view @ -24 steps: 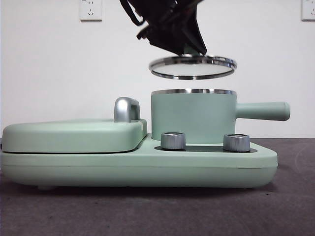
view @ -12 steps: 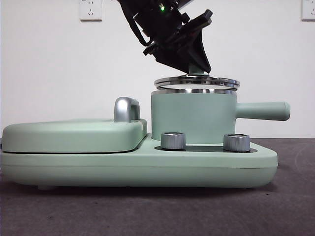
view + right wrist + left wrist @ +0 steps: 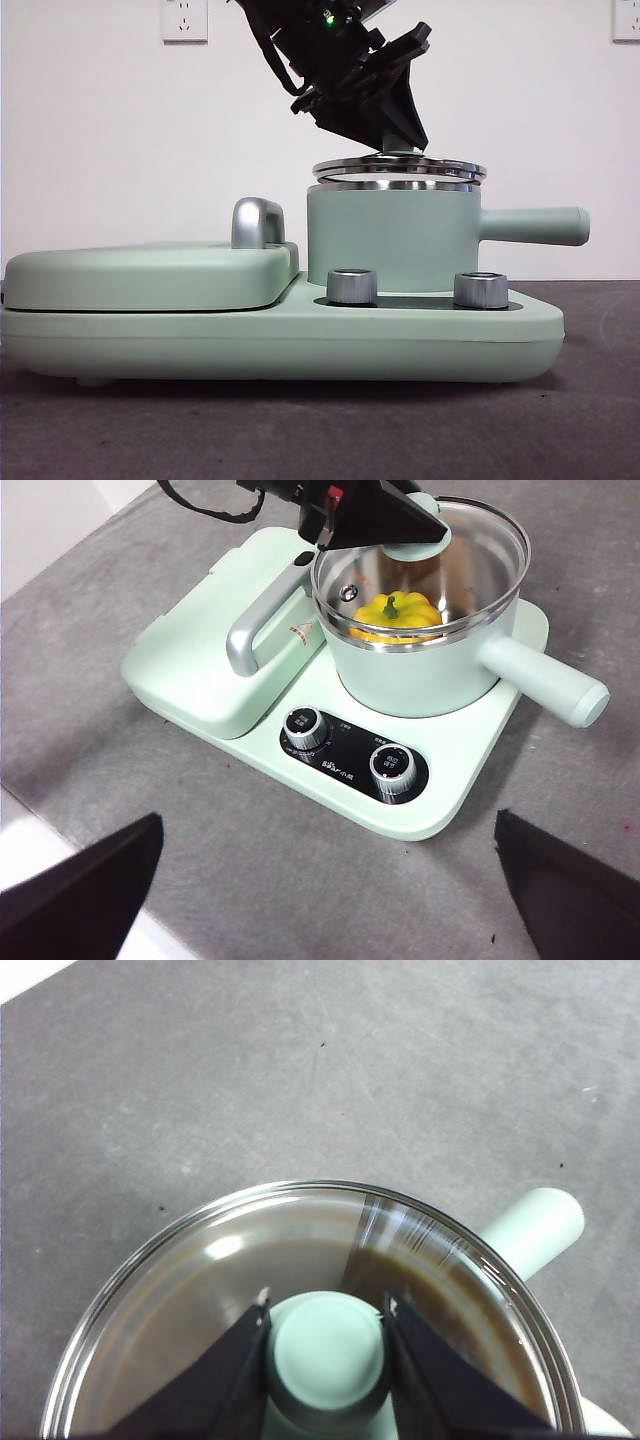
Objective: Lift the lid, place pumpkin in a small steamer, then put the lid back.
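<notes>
The glass lid (image 3: pixel 400 168) with its metal rim hangs just above the chrome rim of the small steamer (image 3: pixel 390 235), a mint-green pot whose long handle (image 3: pixel 535 225) points right. My left gripper (image 3: pixel 395 140) comes down from above, and in the left wrist view its two jaws press both sides of the lid's mint-green knob (image 3: pixel 328 1355), shut on it. The yellow pumpkin (image 3: pixel 398 613) with its green stem sits inside the pot, seen through the glass in the right wrist view. My right gripper (image 3: pixel 328 814) hangs open, high above the table in front of the appliance.
The pot stands on a wide mint-green base (image 3: pixel 300 335) with two silver knobs (image 3: pixel 352 286) (image 3: pixel 481 289). A flat green cover (image 3: pixel 150 272) with a silver handle (image 3: pixel 257 222) fills the base's left half. Dark grey table lies all around.
The lid came down from well above the pot to just above its rim, held by my left gripper. Over the last half second it has hardly moved.
</notes>
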Available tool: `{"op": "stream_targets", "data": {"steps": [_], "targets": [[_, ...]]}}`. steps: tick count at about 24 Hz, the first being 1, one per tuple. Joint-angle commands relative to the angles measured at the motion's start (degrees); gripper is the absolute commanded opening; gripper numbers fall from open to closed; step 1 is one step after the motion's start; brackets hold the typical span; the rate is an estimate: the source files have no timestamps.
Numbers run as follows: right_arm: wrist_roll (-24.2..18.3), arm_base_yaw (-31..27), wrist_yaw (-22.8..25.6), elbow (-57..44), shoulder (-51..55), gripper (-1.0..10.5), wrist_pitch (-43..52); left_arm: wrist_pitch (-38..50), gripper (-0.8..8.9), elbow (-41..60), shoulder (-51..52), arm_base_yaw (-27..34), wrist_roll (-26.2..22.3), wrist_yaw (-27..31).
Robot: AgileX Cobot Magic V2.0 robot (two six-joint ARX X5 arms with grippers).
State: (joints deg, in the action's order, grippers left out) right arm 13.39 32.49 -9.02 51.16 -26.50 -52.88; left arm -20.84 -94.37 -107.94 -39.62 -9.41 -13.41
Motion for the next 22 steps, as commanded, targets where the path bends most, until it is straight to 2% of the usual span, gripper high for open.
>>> {"op": "stream_targets", "data": {"steps": [1, 3, 5, 12, 18, 22], "targets": [[1.0, 0.4, 0.0, 0.5, -0.2, 5.5, 0.6, 1.1, 0.14, -1.9, -1.2, 0.3, 0.7, -0.1], [1.0, 0.4, 0.0, 0.5, -0.2, 5.5, 0.6, 1.1, 0.14, -1.9, -1.6, 0.7, 1.3, -0.9], [1.2, 0.4, 0.0, 0.5, -0.2, 5.5, 0.6, 1.0, 0.14, -1.9, -1.9, 0.8, 1.3, -4.1], [1.3, 0.4, 0.0, 0.5, -0.2, 5.5, 0.6, 0.3, 0.14, -1.9, -2.0, 0.7, 1.3, -4.3], [1.6, 0.4, 0.1, 0.5, -0.2, 5.5, 0.6, -0.8, 0.15, -1.9, -3.9, 0.6, -0.7, -4.3], [1.6, 0.4, 0.1, 0.5, -0.2, 5.5, 0.6, 0.0, 0.15, -1.9, -4.1, 0.6, -3.7, -4.3]]}}
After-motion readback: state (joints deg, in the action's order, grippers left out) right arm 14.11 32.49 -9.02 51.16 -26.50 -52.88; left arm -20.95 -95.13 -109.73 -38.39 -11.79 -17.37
